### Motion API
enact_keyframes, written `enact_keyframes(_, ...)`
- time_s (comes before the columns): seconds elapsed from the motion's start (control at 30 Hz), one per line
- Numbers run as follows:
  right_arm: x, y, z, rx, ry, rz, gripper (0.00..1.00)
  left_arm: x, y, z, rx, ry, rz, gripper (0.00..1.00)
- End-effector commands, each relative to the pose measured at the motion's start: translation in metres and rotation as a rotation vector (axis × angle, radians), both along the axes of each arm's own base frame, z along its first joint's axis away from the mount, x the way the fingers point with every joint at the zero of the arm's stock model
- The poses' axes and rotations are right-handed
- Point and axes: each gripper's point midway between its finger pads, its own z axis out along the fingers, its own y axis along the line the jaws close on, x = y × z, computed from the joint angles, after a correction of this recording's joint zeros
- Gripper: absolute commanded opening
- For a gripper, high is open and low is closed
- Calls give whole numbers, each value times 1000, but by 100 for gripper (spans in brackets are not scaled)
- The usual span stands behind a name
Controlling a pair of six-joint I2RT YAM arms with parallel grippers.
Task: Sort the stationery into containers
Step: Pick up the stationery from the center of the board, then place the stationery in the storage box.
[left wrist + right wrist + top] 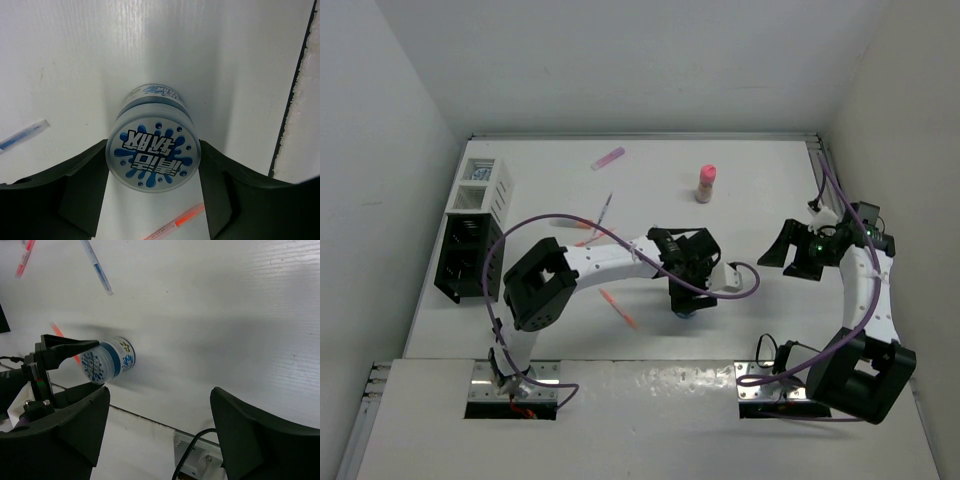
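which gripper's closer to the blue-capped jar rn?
Left. The left gripper has its fingers on both sides of the blue-capped jar; the right gripper sits open and empty, well off to the jar's right.

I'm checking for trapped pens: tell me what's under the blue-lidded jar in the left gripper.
White table shows around the jar, between the left gripper's fingers. An orange pen lies beside it, not beneath. The spot under its base is hidden by the jar.

The white box (482, 186) and black box (466, 258), 2 organisers, stand together by the left wall (380, 170), pink-capped bottle (705, 184) well apart.
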Motion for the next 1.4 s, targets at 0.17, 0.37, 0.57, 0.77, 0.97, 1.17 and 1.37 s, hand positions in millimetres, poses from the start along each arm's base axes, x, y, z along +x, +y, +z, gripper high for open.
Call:
enact_keyframes(0.17,3,-1,3,-2,-35,23,80,47,25,43,-80,1,125,33)
enact_keyframes(0.37,3,3,-3,26,-27,24,79,133,108,118,-148,12,353,16)
enact_keyframes(0.57,5,9,-12,55,-18,33,78,254,287,202,-276,-124,857,8)
enact_keyframes(0.77,7,14,-18,54,-17,56,77,296,454,250,-371,-290,1231,6)
enact_keyframes(0.97,8,19,-25,61,1,68,77,300,537,253,-404,-390,1355,5)
enact_keyframes(1.17,7,19,-29,58,10,74,77,304,554,224,-381,-335,1371,4)
enact_keyframes(1.37,6,18,-31,56,19,76,77,313,560,197,-344,-301,1382,4)
